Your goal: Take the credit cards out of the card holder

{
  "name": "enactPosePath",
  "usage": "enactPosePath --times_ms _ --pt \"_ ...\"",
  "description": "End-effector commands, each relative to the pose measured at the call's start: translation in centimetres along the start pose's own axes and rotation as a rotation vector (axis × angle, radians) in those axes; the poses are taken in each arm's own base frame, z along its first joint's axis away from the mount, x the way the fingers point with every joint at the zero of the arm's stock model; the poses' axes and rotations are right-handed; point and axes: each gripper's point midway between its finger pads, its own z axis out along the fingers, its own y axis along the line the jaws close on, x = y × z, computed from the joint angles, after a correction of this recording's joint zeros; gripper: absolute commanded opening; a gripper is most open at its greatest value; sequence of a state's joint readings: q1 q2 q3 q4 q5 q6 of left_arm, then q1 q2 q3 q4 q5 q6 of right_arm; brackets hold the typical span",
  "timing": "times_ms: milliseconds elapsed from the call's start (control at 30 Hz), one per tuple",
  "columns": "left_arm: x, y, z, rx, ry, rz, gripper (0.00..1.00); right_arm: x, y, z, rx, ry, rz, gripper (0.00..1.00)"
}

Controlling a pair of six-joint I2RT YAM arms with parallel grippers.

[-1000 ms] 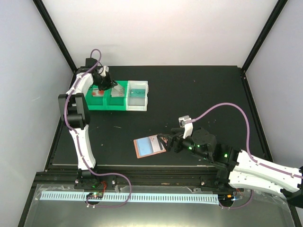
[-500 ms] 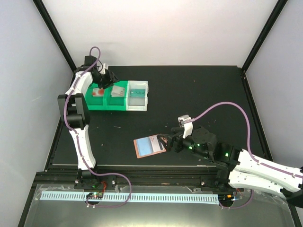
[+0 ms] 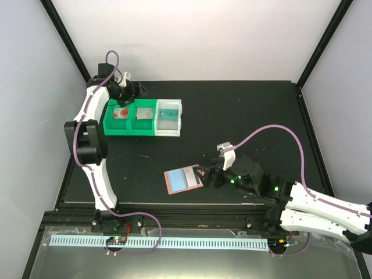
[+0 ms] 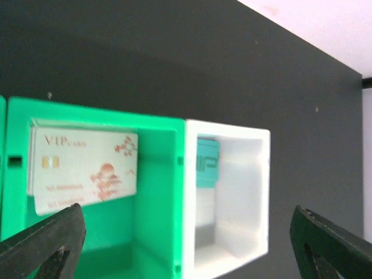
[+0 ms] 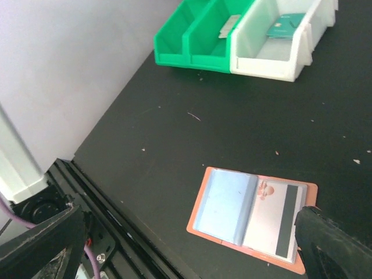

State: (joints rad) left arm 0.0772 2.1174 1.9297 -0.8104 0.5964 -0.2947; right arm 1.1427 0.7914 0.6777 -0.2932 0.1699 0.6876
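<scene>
- The card holder (image 3: 184, 180) lies opened flat on the table (image 3: 250, 116), well nearer the arms' bases than the white bin (image 3: 169, 129) and almost straight in front of it. Its long axis runs left to right, with the right end turned a little toward the far side.
- A light-blue pocket (image 5: 224, 206) covers one half. The other half holds a striped card (image 5: 270, 218) whose dark stripe runs parallel to the fold.
- The right gripper (image 5: 189, 226) sits at the striped-card end with its fingers spread wide and nothing between them. Whether a finger touches the holder cannot be told.
- In the white bin lies a teal card (image 3: 168, 112), its long axis left to right.
- The middle green bin (image 3: 143, 129), touching the white bin's left wall, holds a white VIP card (image 4: 84, 168) with its long axis across the bin.
- The outer green bin (image 3: 116, 129), one further left of the white bin, holds a red-marked card (image 3: 121, 112).
- The left gripper (image 4: 186, 224) hangs over the green bins, far-left of the white bin, fingers wide apart and empty.
</scene>
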Motion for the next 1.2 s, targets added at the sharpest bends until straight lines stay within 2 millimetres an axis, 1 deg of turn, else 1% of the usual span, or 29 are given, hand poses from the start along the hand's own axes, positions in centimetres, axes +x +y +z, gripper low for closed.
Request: enactPosePath --times_ms 0,133,167,233,300,367,467,567,633,700,733,767,867,900,967,1000,1067,1100,1167 --pt "1.0 -3.1 -3.6 0.044 -0.022 0.051 0.99 -0.2 -0.8 0.2 0.075 0.02 0.004 0.98" --pt "2.2 -3.6 -5.6 0.014 -0.032 0.077 0.99 0.7 -0.7 0.7 0.072 0.073 -0.027 1.0" --pt "2.6 -3.7 -6.4 -0.003 -0.039 0.084 0.99 1.0 -0.6 0.8 0.065 0.079 -0.027 1.0" --pt "3.2 -3.9 -7.5 -0.017 -0.059 0.099 0.99 1.7 -0.9 1.2 0.059 0.087 -0.024 1.0" --pt "4.0 -4.1 -8.6 -0.023 -0.092 0.088 0.99 1.9 -1.1 1.4 0.058 0.085 -0.021 1.0" --pt "4.9 -5.4 -9.7 0.036 -0.124 0.091 0.99 1.7 -1.6 1.4 0.085 0.068 -0.002 1.0" --pt "7.3 -6.8 -10.8 0.116 -0.128 0.103 0.99 1.4 -2.7 1.4 0.145 0.036 0.031 1.0" --pt "9.8 -7.0 -11.2 0.148 -0.1 0.112 0.99 1.7 -3.3 1.7 0.195 0.064 0.025 1.0" --pt "11.9 -6.5 -11.4 0.146 -0.08 0.114 0.99 2.3 -3.4 2.3 0.215 0.112 -0.004 1.0" --pt "13.9 -6.4 -11.9 0.154 -0.08 0.122 0.98 3.3 -3.6 3.0 0.234 0.166 -0.019 1.0" --pt "14.8 -6.5 -12.1 0.161 -0.084 0.127 0.96 3.8 -3.6 3.4 0.238 0.19 -0.021 1.0" --pt "15.6 -6.8 -12.9 0.169 -0.098 0.141 0.94 4.2 -3.6 3.7 0.235 0.209 -0.021 1.0" --pt "18.2 -7.0 -13.2 0.188 -0.074 0.151 0.87 5.5 -3.6 4.9 0.22 0.243 -0.005 0.97" --pt "19.1 -6.9 -13.2 0.192 -0.059 0.149 0.86 5.9 -3.5 5.3 0.209 0.254 -0.004 0.93" --pt "20.8 -6.7 -13.0 0.197 -0.032 0.142 0.83 6.6 -3.4 6.1 0.196 0.275 -0.011 0.79" --pt "21.6 -6.6 -12.9 0.202 -0.023 0.138 0.82 6.9 -3.4 6.4 0.194 0.283 -0.012 0.64" --pt "22.9 -6.5 -12.7 0.212 -0.019 0.132 0.79 7.5 -3.5 7.2 0.194 0.301 -0.016 0.46" --pt "23.5 -6.4 -12.5 0.216 -0.018 0.128 0.78 7.9 -3.4 7.5 0.186 0.312 -0.012 0.41" --pt "24.6 -6.2 -12.0 0.23 -0.018 0.11 0.76 8.8 -3.2 8.4 0.164 0.342 -0.007 0.33"
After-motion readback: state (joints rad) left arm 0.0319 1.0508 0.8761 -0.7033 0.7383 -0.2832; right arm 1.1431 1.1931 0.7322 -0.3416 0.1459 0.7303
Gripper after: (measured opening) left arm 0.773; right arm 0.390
